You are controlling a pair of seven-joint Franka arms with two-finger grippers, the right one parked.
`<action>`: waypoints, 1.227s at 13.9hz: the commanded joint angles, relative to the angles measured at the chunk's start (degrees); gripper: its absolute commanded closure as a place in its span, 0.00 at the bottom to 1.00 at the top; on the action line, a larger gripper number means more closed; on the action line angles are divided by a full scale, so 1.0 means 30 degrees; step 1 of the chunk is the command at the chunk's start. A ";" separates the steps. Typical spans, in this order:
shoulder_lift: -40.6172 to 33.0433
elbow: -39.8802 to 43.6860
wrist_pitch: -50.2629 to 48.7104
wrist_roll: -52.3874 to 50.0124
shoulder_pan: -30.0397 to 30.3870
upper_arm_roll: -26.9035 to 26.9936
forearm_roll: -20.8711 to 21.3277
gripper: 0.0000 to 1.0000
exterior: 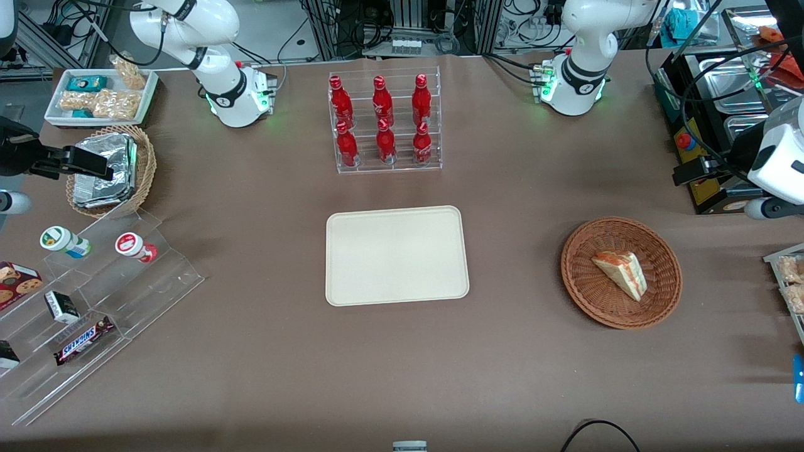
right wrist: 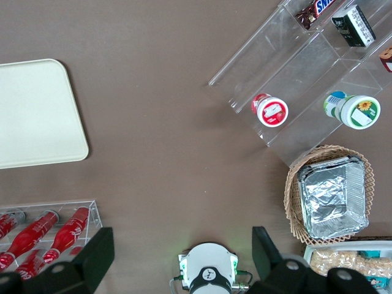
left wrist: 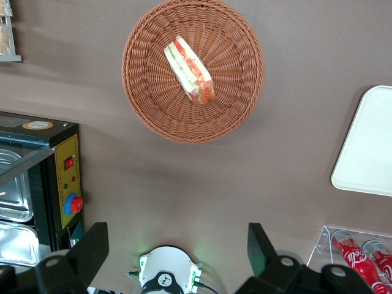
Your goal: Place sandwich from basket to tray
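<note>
Lying well below end effector [left wrist: 177, 254]: sandwich [left wrist: 189, 70]

The gripper [left wrist: 177, 254] shows only two dark fingers [left wrist: 92, 248], their bases cut by the edge. The tray [left wrist: 367, 147] is cropped in both wrist views. The front view shows the working arm's hand at the right.

Basket [exterior: 659, 304] coarse woven wicker, tray [exterior: 397, 255] smooth matt, tabletop [exterior: 515, 207] matt brown, pincer [left wrist: 177, 245] over it, fingers [left wrist: 260, 245] matt black, spread; bottle rack [exterior: 384, 164] clear glossy acrylic.
</note>
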 commanded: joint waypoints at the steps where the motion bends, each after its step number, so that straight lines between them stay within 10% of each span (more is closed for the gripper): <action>1: 0.0163 0.0340 -0.0224 -0.0093 0.0050 -0.0039 -0.0069 0.00; 17: 0.0602 -0.0215 -0.1161 -0.0239 0.0343 0.0634 -0.0245 0.00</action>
